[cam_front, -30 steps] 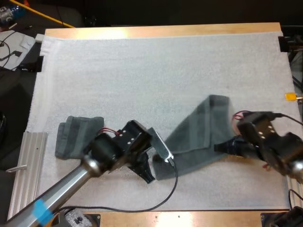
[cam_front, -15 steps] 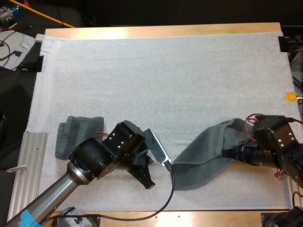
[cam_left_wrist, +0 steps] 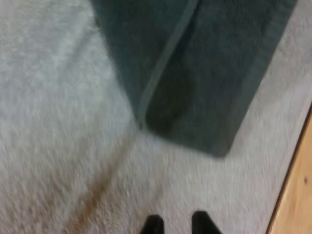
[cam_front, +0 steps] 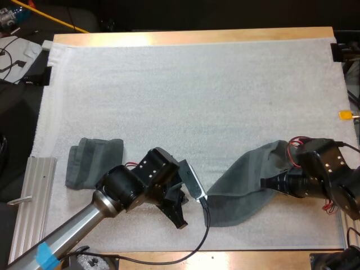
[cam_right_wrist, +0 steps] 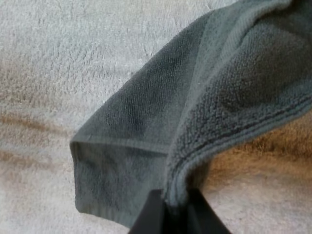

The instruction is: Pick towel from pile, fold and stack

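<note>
Towel [cam_front: 242, 185] lies half-doubled at 4 o'clock on the mat [cam_front: 185, 84], hem pinched by the right gripper [cam_front: 270, 183], left gripper [cam_front: 175, 209] nearly closed and empty at 6 o'clock; folding looks unfinished, stacking by the other towel [cam_front: 93, 162] at 8 o'clock undone.

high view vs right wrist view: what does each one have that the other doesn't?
High view adds the folded towel at the left of the white mat, and the left gripper over bare mat between the two towels. Right wrist view adds the grip itself: the right gripper shut on the hemmed edge of the larger towel, pressing from both sides. Both show the larger towel and the white mat.
</note>
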You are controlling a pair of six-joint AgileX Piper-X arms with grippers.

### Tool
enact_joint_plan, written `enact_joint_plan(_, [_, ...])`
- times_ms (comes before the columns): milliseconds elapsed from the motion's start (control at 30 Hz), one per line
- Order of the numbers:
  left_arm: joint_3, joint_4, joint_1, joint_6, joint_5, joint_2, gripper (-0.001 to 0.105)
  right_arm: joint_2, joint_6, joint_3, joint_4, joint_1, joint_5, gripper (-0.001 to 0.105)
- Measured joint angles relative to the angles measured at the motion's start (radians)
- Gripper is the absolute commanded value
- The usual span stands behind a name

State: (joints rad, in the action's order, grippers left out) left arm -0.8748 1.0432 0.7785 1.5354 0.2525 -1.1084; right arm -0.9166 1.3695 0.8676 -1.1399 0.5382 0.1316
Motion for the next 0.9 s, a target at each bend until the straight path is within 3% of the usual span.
enact_joint_plan(100, [-0.013, -0.024, 0.009, -0.002, 0.017, 0.006, 0.053, 0.000, 0.000, 0.000, -0.002, 0.000, -0.003, 0.000])
enact_joint_plan(300, [-0.013, -0.082, 0.124, -0.009, 0.015, -0.045, 0.052, -0.001, 0.003, -0.002, -0.004, 0.000, -0.040, 0.000])
enact_joint_plan(433, [-0.013, -0.148, 0.244, -0.012, -0.087, -0.141, 0.053, -0.002, 0.005, -0.005, -0.004, 0.000, -0.052, 0.000])
enact_joint_plan(600, [-0.013, -0.170, 0.263, -0.012, -0.157, -0.260, 0.052, -0.002, 0.005, -0.005, -0.004, 0.000, -0.052, 0.000])
enact_joint_plan(900, [-0.010, -0.217, 0.291, -0.014, -0.169, -0.322, 0.052, -0.002, 0.005, -0.005, -0.006, 0.000, -0.055, 0.000])
